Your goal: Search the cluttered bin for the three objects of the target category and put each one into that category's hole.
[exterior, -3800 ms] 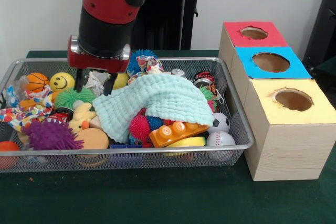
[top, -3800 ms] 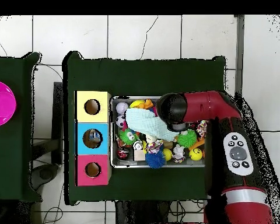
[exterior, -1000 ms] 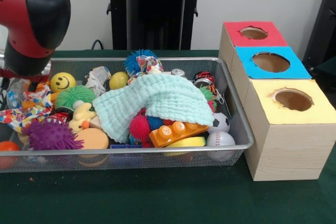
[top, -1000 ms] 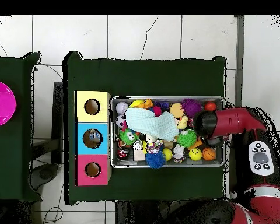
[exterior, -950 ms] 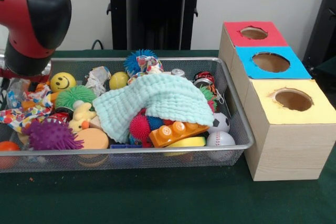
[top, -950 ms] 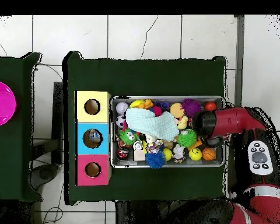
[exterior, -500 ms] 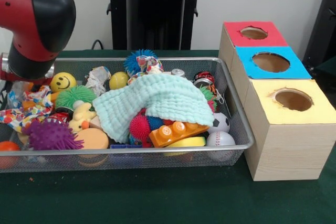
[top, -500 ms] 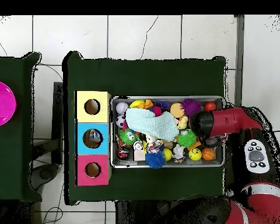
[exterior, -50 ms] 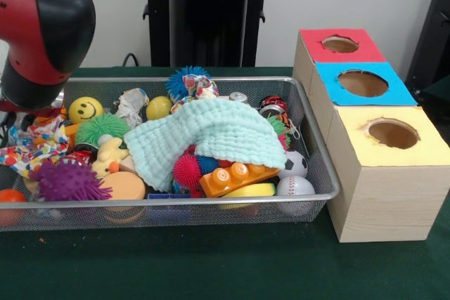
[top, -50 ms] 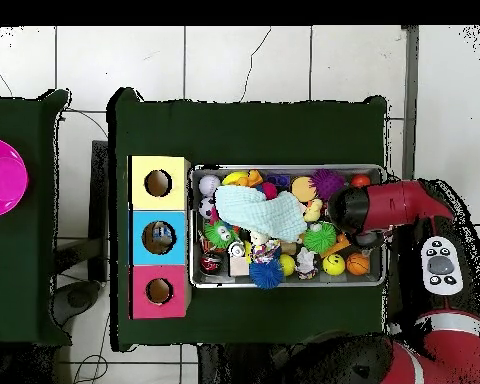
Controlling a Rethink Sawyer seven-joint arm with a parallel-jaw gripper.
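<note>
At the left end of the wire bin (exterior, -50 ms: 320,173), the red and black arm (exterior, -50 ms: 42,33) hangs low over the toys; its gripper is hidden behind the arm's bulk in both views, so whether the jaws are open or holding anything cannot be told. Beneath it lie a patterned cloth (exterior, -50 ms: 31,147), a purple spiky ball (exterior, -50 ms: 67,180), a yellow smiley ball (exterior, -50 ms: 86,109) and a green spiky ball (exterior, -50 ms: 98,130). A pale green washcloth (exterior, -50 ms: 211,135) drapes over the bin's middle, covering much of the pile; an orange toy brick (exterior, -50 ms: 235,177) pokes out below it. A soccer ball (exterior, -50 ms: 295,163) and a baseball (exterior, -50 ms: 295,187) sit at the right end. Beside the bin stands a row of 3 boxes, with a yellow hole (exterior, -50 ms: 392,133), a blue hole (exterior, -50 ms: 362,83) and a red hole (exterior, -50 ms: 339,44). Which category is wanted is not shown. Judging by the clutter, a clean pick means coming straight down on 1 exposed toy, clear of the cloths and wire wall, and lifting fully before crossing to the boxes.
</note>
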